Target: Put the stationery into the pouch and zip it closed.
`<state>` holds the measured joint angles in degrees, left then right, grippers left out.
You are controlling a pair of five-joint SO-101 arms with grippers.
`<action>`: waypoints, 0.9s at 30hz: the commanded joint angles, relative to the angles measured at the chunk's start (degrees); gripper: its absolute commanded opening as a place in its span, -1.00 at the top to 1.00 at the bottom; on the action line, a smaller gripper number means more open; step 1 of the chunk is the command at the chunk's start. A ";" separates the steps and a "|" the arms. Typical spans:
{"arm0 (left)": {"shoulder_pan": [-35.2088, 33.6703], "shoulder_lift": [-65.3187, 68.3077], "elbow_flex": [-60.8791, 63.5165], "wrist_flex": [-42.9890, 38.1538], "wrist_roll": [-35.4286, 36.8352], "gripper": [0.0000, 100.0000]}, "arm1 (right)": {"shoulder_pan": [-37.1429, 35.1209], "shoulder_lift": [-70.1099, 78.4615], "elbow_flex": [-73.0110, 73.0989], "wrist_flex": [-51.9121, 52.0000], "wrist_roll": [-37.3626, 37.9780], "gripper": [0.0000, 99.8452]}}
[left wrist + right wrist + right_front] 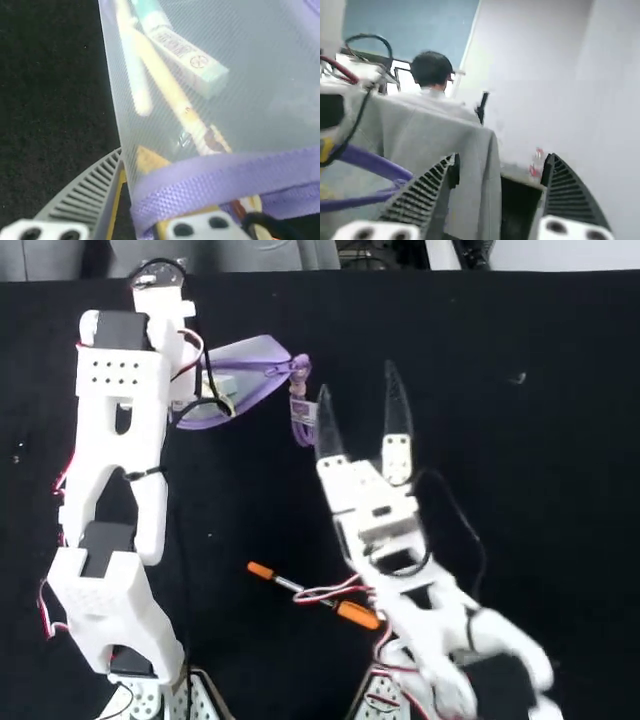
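The clear pouch point(245, 370) with purple trim is lifted at the back left of the black table, and my left gripper point(207, 390) is shut on its edge. In the left wrist view the pouch point(240, 90) holds pencils point(165, 85) and a white stick point(185, 52); my left gripper point(140, 205) clamps the purple band. The purple zipper pull point(300, 412) hangs from the pouch's right end. My right gripper point(356, 380) stands open just right of the pull, empty, with the pouch's purple trim point(365, 162) beside its fingers point(427, 192). An orange pen point(355, 614) lies on the table under the right arm's cables.
The black table point(540, 440) spreads to the right and back. The right arm's base and red and white cables point(325, 592) sit at the front centre, over the pen. The left arm's white body point(115, 460) stands along the left side.
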<state>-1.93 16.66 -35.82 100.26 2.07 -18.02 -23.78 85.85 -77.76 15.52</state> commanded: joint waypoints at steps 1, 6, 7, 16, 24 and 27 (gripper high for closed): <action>-1.36 -0.09 -2.15 0.70 0.44 0.94 | 5.98 -16.13 -6.02 31.65 -6.86 0.48; 1.19 -0.62 -2.68 0.70 -1.85 0.94 | 13.27 -31.08 -13.23 63.91 -19.43 0.48; 1.71 -0.62 -2.68 0.70 -1.93 0.94 | 13.80 -33.54 -14.29 68.84 -20.31 0.48; -0.75 -1.76 1.45 0.79 -6.07 0.94 | 12.48 -48.22 -15.60 96.09 -16.79 0.48; -4.09 -2.64 4.44 0.70 -6.07 0.94 | -0.35 -50.42 -18.24 119.38 -3.69 0.65; -4.18 -1.41 4.35 0.70 -5.89 0.94 | -1.85 -50.42 -19.03 124.04 -3.78 0.72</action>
<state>-5.01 14.55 -32.75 100.18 -3.82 -17.14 -72.75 70.64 40.31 10.68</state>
